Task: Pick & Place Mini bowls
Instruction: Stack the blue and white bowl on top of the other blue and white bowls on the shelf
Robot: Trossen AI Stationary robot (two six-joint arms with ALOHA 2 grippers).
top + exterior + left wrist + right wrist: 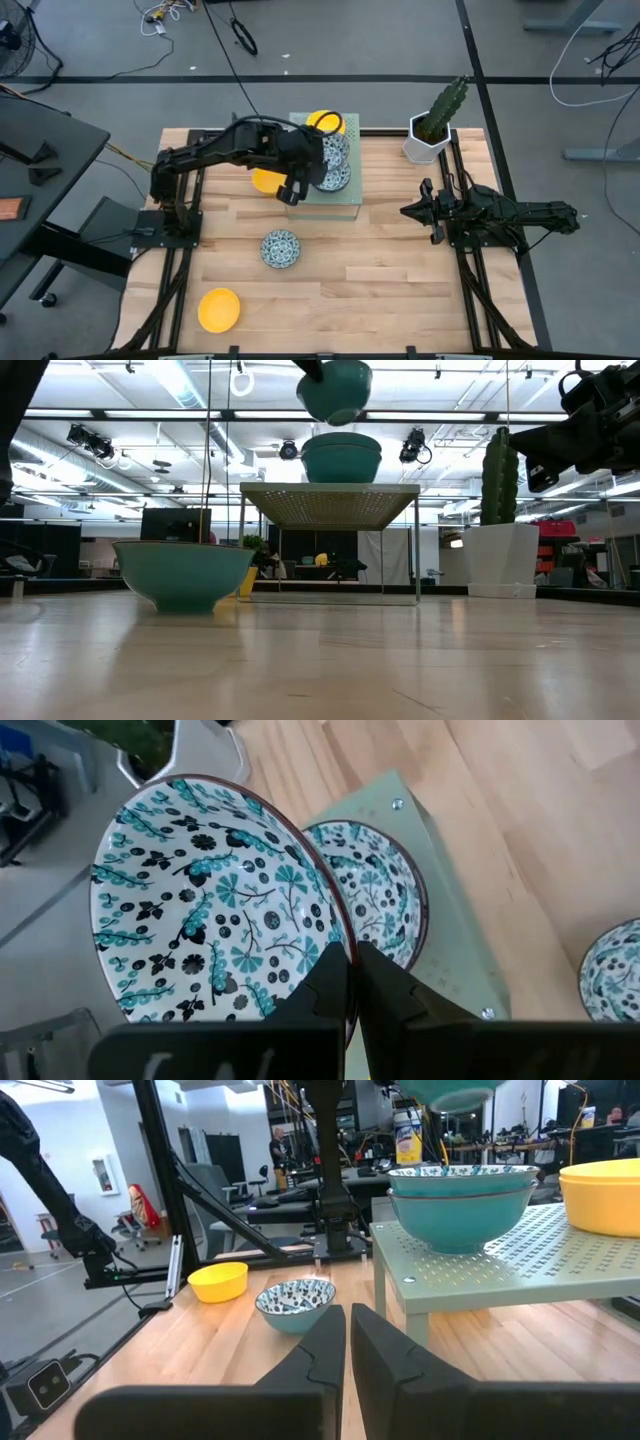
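My left gripper (350,970) is shut on a white, blue-patterned mini bowl (215,900), held in the air over the pale green stand (345,200). Under it, on the stand, sits a stack of patterned bowls (460,1195), with a yellow bowl (325,122) beside them. On the table rest a patterned bowl (280,248) and two yellow bowls (218,308) (265,181), the second partly hidden by my left arm. At the table's right side my right gripper (347,1335) waits, shut and with nothing in it. My left gripper pinches the patterned bowl's rim (343,942), one finger inside the bowl and one outside. The fingers slant down at it from the table's left. The bowl hangs clear above the stack (341,457), slightly tilted.
A white hexagonal pot with a cactus (432,135) stands at the table's far right corner, next to the stand. Bare wood lies along the near edge and between the stand and my right arm.
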